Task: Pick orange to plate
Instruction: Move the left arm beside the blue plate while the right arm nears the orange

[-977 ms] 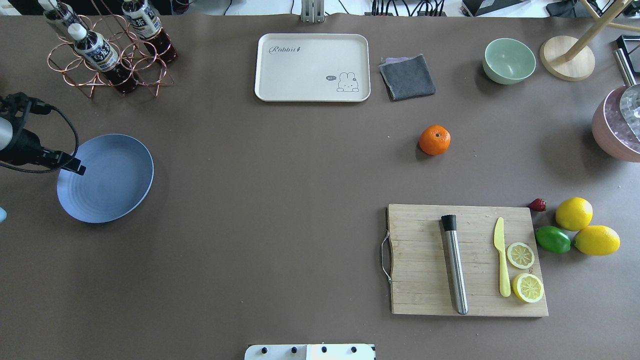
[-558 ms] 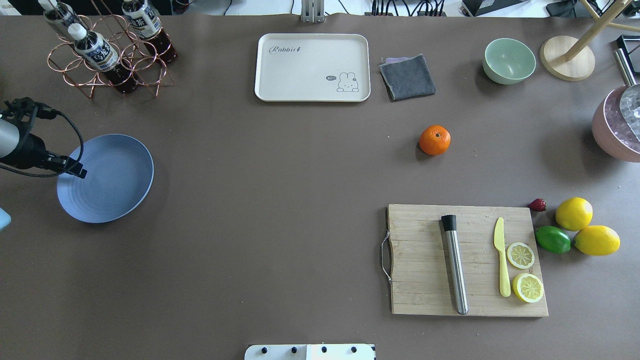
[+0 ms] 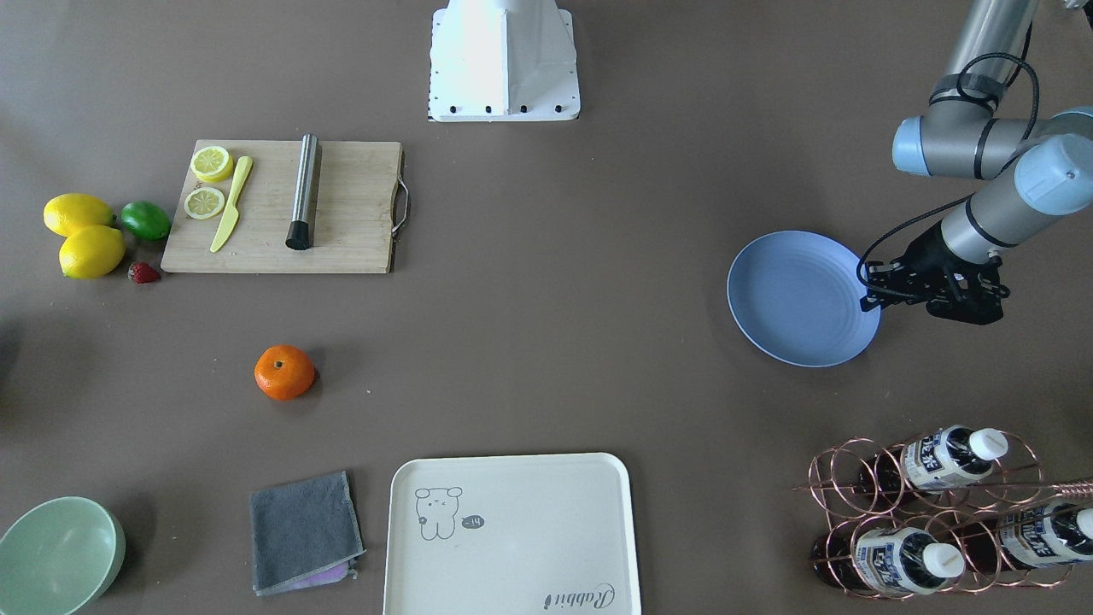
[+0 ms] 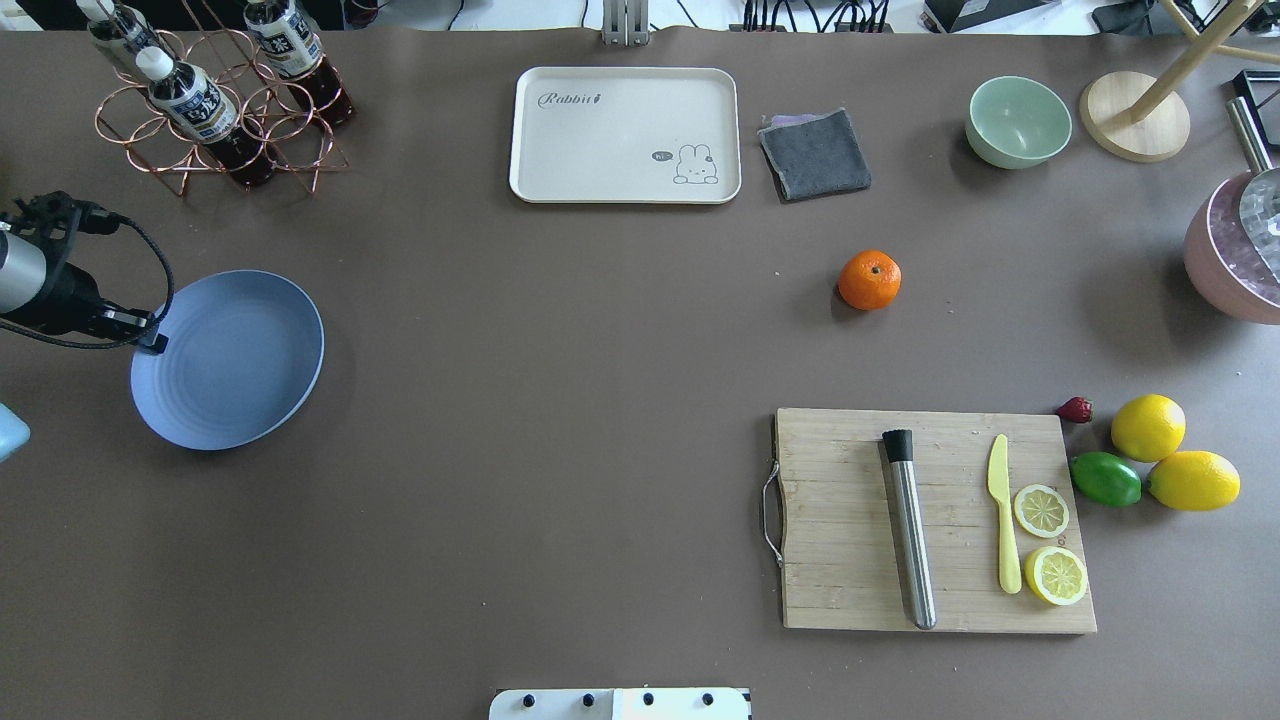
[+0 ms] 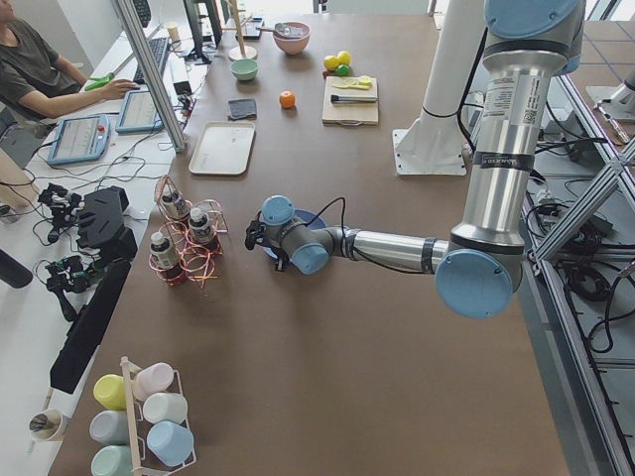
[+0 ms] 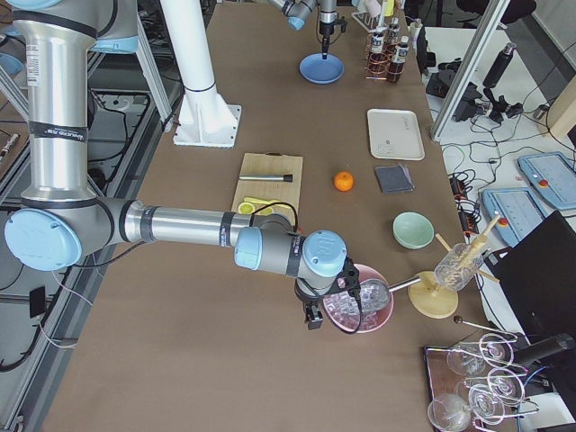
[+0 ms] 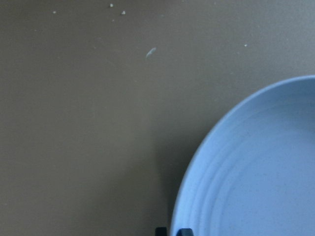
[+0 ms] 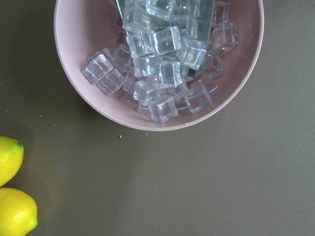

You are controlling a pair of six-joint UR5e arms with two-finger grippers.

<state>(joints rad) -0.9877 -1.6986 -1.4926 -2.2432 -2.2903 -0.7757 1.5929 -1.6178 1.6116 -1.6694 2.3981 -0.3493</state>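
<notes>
The orange (image 4: 869, 280) sits alone on the brown table right of centre, also visible in the front view (image 3: 284, 372), with no gripper near it. The periwinkle plate (image 4: 240, 370) lies at the far left. My left gripper (image 4: 152, 343) is at the plate's left rim, and the left wrist view shows its fingertips (image 7: 184, 231) straddling the plate's rim (image 7: 197, 167), shut on it. My right gripper (image 6: 312, 317) hangs at a pink bowl of ice cubes (image 8: 147, 125). I cannot tell whether it is open or shut.
A wooden board (image 4: 850, 600) with a metal muddler, a yellow knife and lemon slices lies at the front right, with lemons (image 4: 1148, 427) and a lime (image 4: 1106, 479) beside it. A cream tray (image 4: 600, 140), grey cloth (image 4: 815, 153), green bowl (image 4: 1018, 121) and bottle rack (image 4: 215, 120) line the far side.
The plate has slid a little to the right across the table, with the left gripper on its rim moving along with it. The orange has not moved.
</notes>
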